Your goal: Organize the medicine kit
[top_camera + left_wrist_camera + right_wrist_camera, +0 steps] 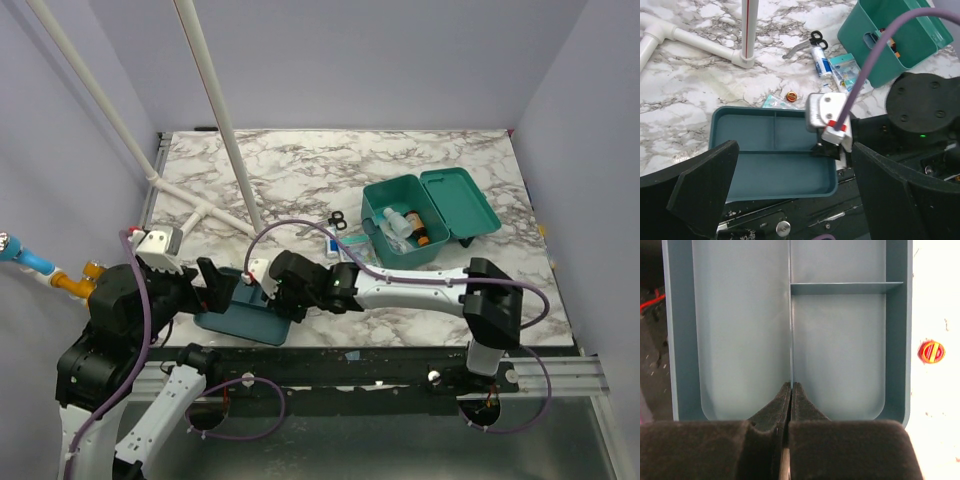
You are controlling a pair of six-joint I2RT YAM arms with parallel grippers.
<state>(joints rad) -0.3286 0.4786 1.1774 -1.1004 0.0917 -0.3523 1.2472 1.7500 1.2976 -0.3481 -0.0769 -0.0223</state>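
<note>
Our right arm stretches leftward along the near edge of the marble table, forearm low and almost level, wrist turned down over the right end of the flat teal tray. The right gripper has its 2 fingers pressed together at the end of the tray's long divider, which runs straight into the seam between them. The divider is pinched there. Our left arm is folded at the table's left corner, and the left gripper hangs above the left end of the same tray with its fingers spread wide and nothing between them.

The medicine kit sits toward the right rear of the table, well apart from both grippers. It is a deep teal-green box with rounded corners. Its hinged lid is thrown open flat to the right. Inside we see a white bottle and an amber bottle. Scissors lie just left of it.
</note>
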